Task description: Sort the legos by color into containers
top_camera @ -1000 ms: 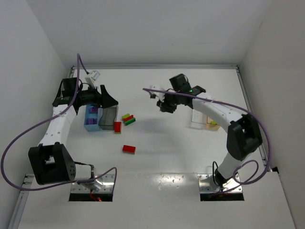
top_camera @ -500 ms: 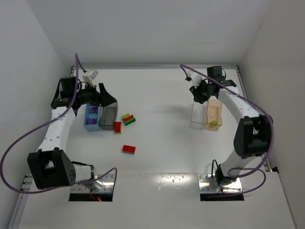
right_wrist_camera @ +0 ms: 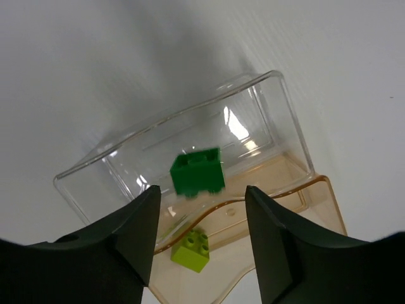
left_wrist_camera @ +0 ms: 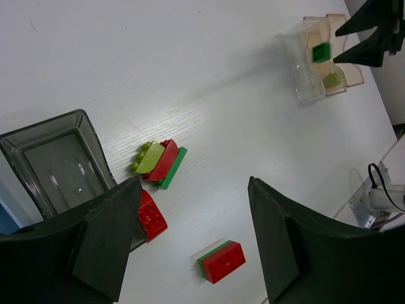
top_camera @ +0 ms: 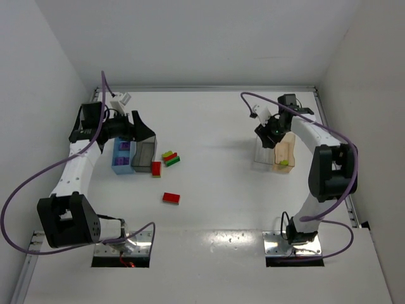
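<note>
Green brick (right_wrist_camera: 197, 171) in clear bin (right_wrist_camera: 253, 104), long side roughly along it, right fingers (right_wrist_camera: 123, 244) wide apart, empty, left fingers (left_wrist_camera: 101, 237) likewise.

Green brick (right_wrist_camera: 197, 171), clear bin (right_wrist_camera: 152, 152); yellow-green brick (right_wrist_camera: 192, 248), tan bin (right_wrist_camera: 319, 206)

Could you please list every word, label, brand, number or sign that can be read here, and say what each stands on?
No text can be read in any view.
The green brick and the red brick show no lettering.
The clear bin and the grey bin show no label.
The white tag on the left arm is too small to tell whether it bears writing.
</note>
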Controlling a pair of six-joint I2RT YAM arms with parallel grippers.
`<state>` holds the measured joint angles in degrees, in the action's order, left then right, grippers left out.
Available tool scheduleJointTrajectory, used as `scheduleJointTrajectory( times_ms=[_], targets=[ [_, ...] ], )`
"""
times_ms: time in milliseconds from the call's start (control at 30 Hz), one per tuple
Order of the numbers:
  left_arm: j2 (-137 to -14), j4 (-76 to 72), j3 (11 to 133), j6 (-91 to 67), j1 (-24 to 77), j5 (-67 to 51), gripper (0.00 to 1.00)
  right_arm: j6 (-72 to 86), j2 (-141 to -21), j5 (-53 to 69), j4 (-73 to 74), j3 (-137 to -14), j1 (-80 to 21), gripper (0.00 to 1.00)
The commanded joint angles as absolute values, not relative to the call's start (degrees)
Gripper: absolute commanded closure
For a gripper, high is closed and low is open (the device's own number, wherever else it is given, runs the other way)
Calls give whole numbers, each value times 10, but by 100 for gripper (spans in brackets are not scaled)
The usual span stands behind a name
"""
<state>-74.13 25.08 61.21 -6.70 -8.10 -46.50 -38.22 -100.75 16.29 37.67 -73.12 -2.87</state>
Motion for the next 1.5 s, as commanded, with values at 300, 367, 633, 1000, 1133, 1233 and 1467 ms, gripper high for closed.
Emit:
scheduleJointTrajectory(
  times_ms=[300, 367, 633, 1000, 1133, 1233, 1467],
  targets=[
    [-751, 230, 624, -75, -79, -478, 26, -434, -949, 226, 401, -722, -37, 31],
    [-751, 230, 619, -75, -79, -478, 26, -418, -924, 272, 408, -747, -57, 31],
    [-715, 197, 595, -112, -99, -446, 26, -348, -900, 356, 437, -785, -202, 31],
    [-644, 178, 590, -189, -172, -262, 26, -86, -956, 279, 236, -711, -476, 37],
    [-639, 172, 584, -195, -201, -242, 26, -78, -1009, 243, 229, -764, -527, 37],
    [-639, 178, 578, -195, -216, -252, 26, -66, -1050, 205, 229, -800, -568, 37],
    [-628, 184, 567, -179, -240, -270, 26, -26, -1085, 134, 212, -805, -616, 40]
  ],
)
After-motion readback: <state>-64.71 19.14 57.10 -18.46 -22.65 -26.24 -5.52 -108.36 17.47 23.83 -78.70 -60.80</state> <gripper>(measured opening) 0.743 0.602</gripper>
